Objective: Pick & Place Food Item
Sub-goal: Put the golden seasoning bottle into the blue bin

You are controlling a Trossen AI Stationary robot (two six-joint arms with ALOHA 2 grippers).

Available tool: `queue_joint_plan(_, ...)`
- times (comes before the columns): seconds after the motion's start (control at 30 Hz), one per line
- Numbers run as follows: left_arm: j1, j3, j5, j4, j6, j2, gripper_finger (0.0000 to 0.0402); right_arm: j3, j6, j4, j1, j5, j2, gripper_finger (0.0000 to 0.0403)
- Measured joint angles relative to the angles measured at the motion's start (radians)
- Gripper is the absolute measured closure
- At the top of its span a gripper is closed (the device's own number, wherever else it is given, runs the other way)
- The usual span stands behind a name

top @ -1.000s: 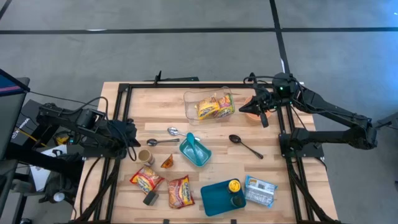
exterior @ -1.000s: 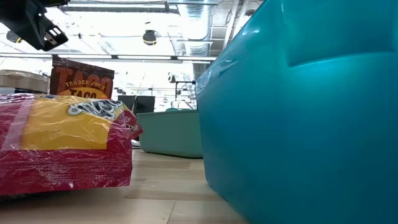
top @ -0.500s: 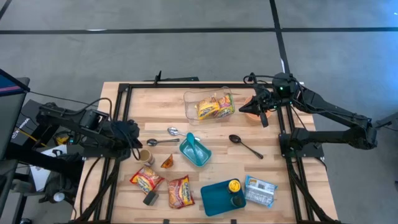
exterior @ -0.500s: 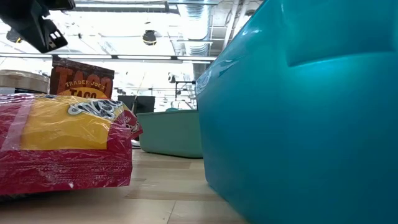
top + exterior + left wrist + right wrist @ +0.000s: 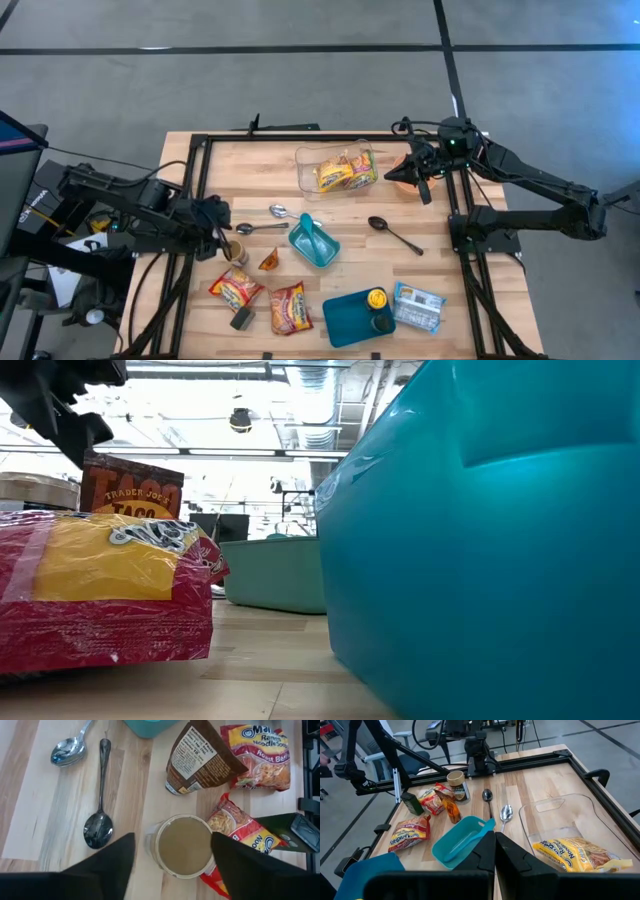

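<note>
A small round cup with a tan lid [image 5: 182, 845] [image 5: 234, 251] stands upright on the wooden table, left of centre. My left gripper [image 5: 172, 840] [image 5: 222, 240] hovers over it, open and pointing steeply down, with one dark finger on each side of the cup. Neither finger touches it. In the low view this gripper [image 5: 75, 415] shows at the top left. My right gripper [image 5: 495, 851] [image 5: 420, 186] is shut and holds nothing, raised above the far right of the table beside a clear tub [image 5: 335, 170].
Around the cup lie a brown seasoning packet [image 5: 200, 757], two ramen packets [image 5: 257, 755] [image 5: 240, 827] and two spoons [image 5: 99, 805] [image 5: 67, 751]. A teal scoop dish [image 5: 313, 241] lies mid-table and a black spoon [image 5: 393, 233] to its right. A teal tray [image 5: 350, 322] with jars is at the near edge.
My left gripper has moved a little toward the cup and sunk slightly. It has opened, so that its fingers now stand on either side of the cup. The cup and my right arm have kept still.
</note>
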Motion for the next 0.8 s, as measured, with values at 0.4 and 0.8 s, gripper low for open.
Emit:
queue_joint_plan(0.4,0.000,0.000,0.105,-0.025,0.003,0.013,0.0060,0.000,0.000,0.000,0.000,0.000,0.000,0.0403)
queue_joint_plan(0.8,0.000,0.000,0.145,-0.192,0.008,0.012,0.0080,0.000,-0.008,0.000,0.000,0.000,0.000,0.0403)
